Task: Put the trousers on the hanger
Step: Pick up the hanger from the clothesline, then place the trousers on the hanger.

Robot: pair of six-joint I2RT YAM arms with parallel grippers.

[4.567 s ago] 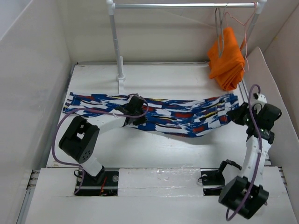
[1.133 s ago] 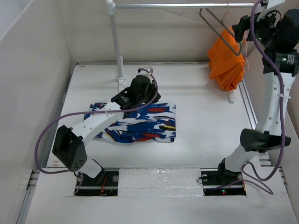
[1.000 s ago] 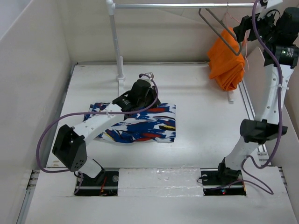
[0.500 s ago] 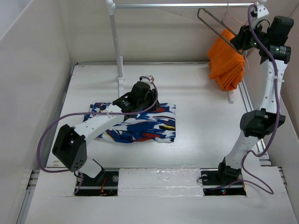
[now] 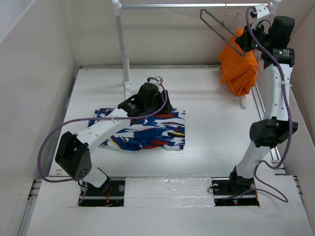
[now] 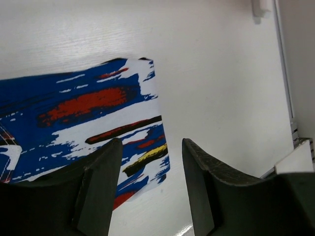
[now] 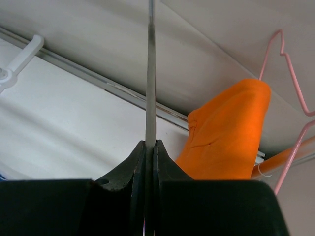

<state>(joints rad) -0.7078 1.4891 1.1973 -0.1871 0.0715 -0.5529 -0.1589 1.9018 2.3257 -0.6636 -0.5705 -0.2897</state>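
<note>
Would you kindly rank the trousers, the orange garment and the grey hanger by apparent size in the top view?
1. trousers: largest.
2. orange garment: clearly smaller.
3. hanger: smallest, a thin outline.
The last two hang higher, nearer the camera, so their true sizes are less sure.

The left arm (image 5: 103, 128) is hiding the part of the trousers (image 5: 152, 135) nearest the table's (image 5: 211, 103) left edge; at the right wrist, the hanger (image 7: 150, 73) is running off the top edge.
</note>
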